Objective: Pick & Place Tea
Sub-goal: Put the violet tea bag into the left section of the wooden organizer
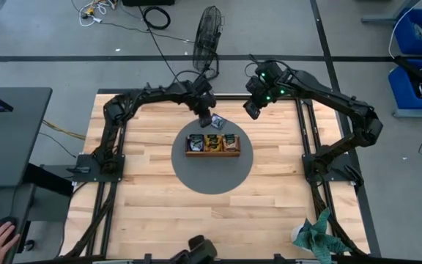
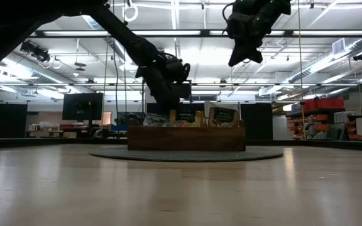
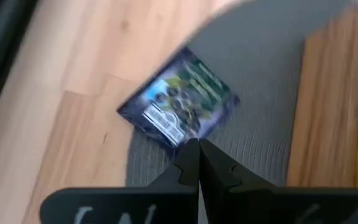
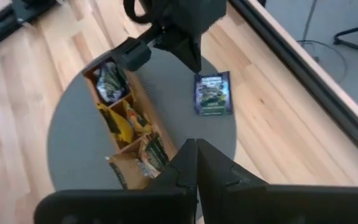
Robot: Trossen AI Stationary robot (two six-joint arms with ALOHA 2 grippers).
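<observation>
High view first: we are looking down on the left claw (image 1: 206, 117), which is hanging at the upper centre of the frame with its two dark fingers pressed together and nothing pinched between them. In the left wrist view those fingers (image 3: 197, 163) are meeting in a single narrow tip at the bottom centre, just short of a blue sachet (image 3: 179, 106); whether the tip is touching its edge we cannot tell. The sachet is lying flat, tilted like a diamond, half on the grey mat (image 3: 253, 74) and half on the pale wood of the table (image 3: 61, 106).

From above, that same sachet (image 1: 217, 122) is sitting just right of and below the left claw, on the upper edge of the round mat (image 1: 212, 170), close to the tray but apart from it. The right claw (image 1: 253, 109) is waiting higher up, right of centre, also pinched shut and carrying nothing; in its own wrist view the closed fingers (image 4: 194, 163) are pointing down over the tray.

We are seeing a brown wooden tray (image 1: 212, 152) in the middle of the mat, a long box split into compartments. Small packets of tea (image 1: 212, 142) are standing inside it, dark, yellow and green. The mat is looking smooth and matte, the table is showing light planks with visible grain, and the sachet is glossy and square.
</observation>
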